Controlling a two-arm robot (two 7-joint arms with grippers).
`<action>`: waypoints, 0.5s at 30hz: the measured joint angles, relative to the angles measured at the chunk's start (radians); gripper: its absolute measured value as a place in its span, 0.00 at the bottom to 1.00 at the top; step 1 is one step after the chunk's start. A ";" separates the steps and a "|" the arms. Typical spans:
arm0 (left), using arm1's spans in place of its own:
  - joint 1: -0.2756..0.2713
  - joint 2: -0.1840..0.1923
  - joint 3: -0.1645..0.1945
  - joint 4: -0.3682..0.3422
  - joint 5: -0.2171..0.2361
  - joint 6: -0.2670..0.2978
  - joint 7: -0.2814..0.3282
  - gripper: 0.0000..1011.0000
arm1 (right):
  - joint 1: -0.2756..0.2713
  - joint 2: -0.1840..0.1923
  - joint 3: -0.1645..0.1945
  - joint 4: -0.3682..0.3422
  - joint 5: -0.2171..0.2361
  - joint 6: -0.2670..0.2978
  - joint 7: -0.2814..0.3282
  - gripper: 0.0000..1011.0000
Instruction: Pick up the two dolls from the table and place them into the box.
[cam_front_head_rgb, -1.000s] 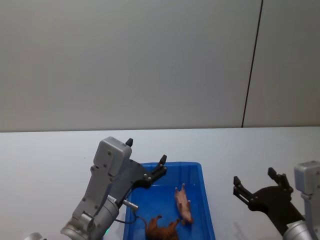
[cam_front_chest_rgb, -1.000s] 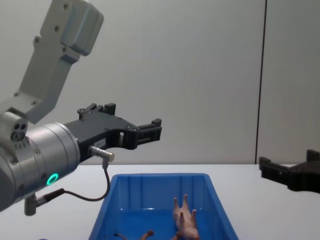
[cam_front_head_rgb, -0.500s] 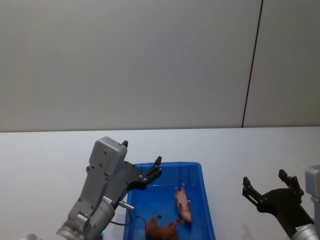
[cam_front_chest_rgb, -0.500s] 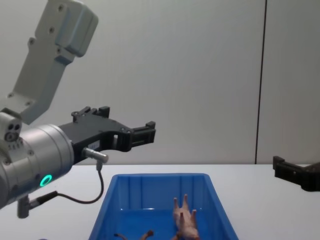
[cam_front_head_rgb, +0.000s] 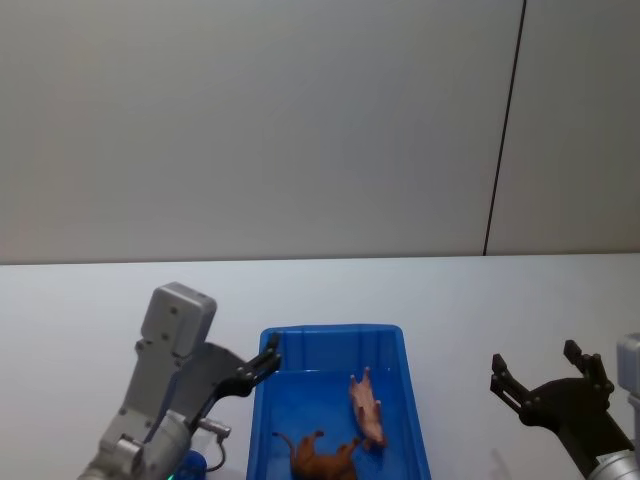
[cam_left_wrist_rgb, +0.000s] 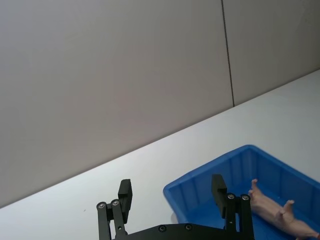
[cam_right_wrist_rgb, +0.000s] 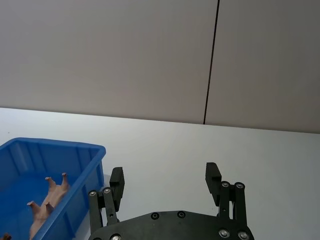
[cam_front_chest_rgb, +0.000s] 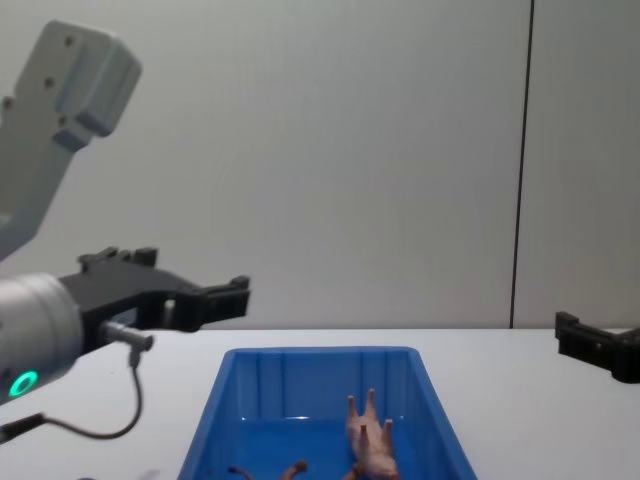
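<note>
Both dolls lie inside the blue box (cam_front_head_rgb: 330, 332) on the white table (cam_front_head_rgb: 480, 300). The pale pink doll (cam_front_head_rgb: 366, 408) is on its side near the right wall, legs up in the chest view (cam_front_chest_rgb: 368, 440). The brown doll (cam_front_head_rgb: 325, 458) lies at the near end. My left gripper (cam_front_head_rgb: 262, 362) hangs open and empty just left of the box's rim; its wrist view shows the gripper (cam_left_wrist_rgb: 171, 192) before the box (cam_left_wrist_rgb: 210, 172). Right of the box, my right gripper (cam_front_head_rgb: 535, 358) is open and empty above the table.
The white table spreads wide around the box, with bare surface behind it and on both sides. A grey wall with a dark vertical seam (cam_front_head_rgb: 503, 130) stands behind the table. A cable (cam_front_chest_rgb: 110, 425) dangles under my left wrist.
My left gripper has drawn back and to the left, from over the box's far left corner to beside its rim. The right gripper has slid back to the right. The dolls lie unmoved.
</note>
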 joint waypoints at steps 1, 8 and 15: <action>0.004 0.003 -0.002 -0.003 -0.003 0.005 0.005 0.99 | 0.000 0.000 0.000 0.000 0.000 0.000 0.000 0.99; 0.046 0.040 -0.019 -0.028 -0.036 0.037 0.048 0.99 | -0.002 0.001 0.001 -0.003 0.001 0.000 -0.003 0.99; 0.086 0.069 -0.031 -0.044 -0.062 0.056 0.073 0.99 | -0.003 0.001 0.001 -0.003 0.001 0.000 -0.004 0.99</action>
